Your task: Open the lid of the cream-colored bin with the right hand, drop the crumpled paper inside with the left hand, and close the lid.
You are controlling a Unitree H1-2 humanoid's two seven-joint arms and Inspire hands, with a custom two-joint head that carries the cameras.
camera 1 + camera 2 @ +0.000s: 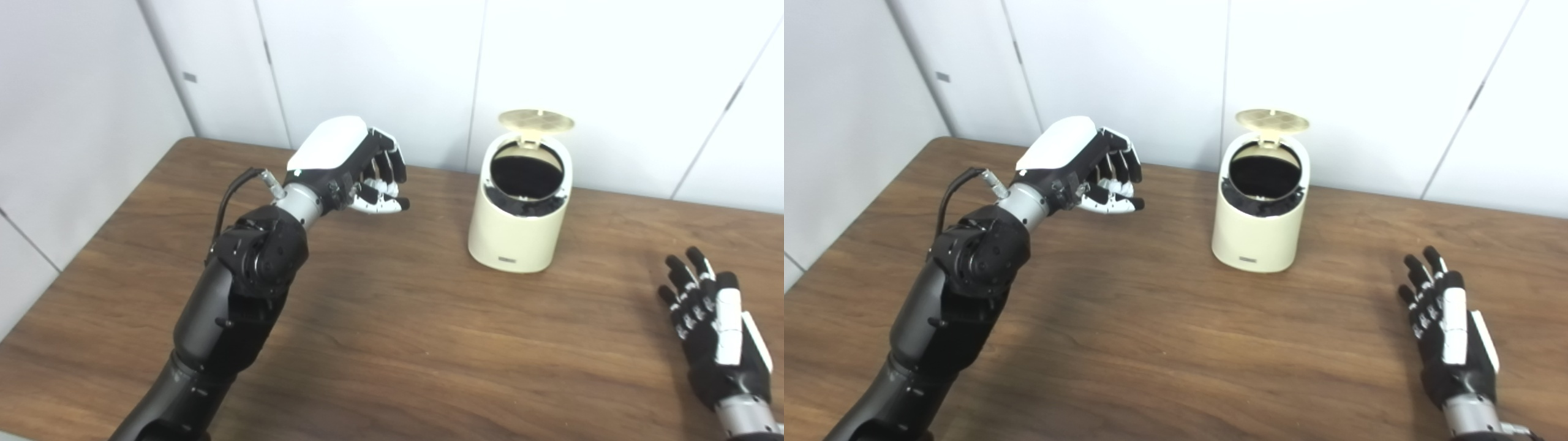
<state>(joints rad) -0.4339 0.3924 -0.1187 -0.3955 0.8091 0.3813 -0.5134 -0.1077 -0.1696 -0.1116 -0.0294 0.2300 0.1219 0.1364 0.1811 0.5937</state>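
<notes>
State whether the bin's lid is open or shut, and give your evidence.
Open. The lid stands raised behind the bin, and its dark inside shows.

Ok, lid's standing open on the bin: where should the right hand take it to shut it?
Judging by its pose, take the lid at its raised free edge, coming from above: it stands open, hinged at the bin rim's back. The right hand lies open, right of it.
</notes>
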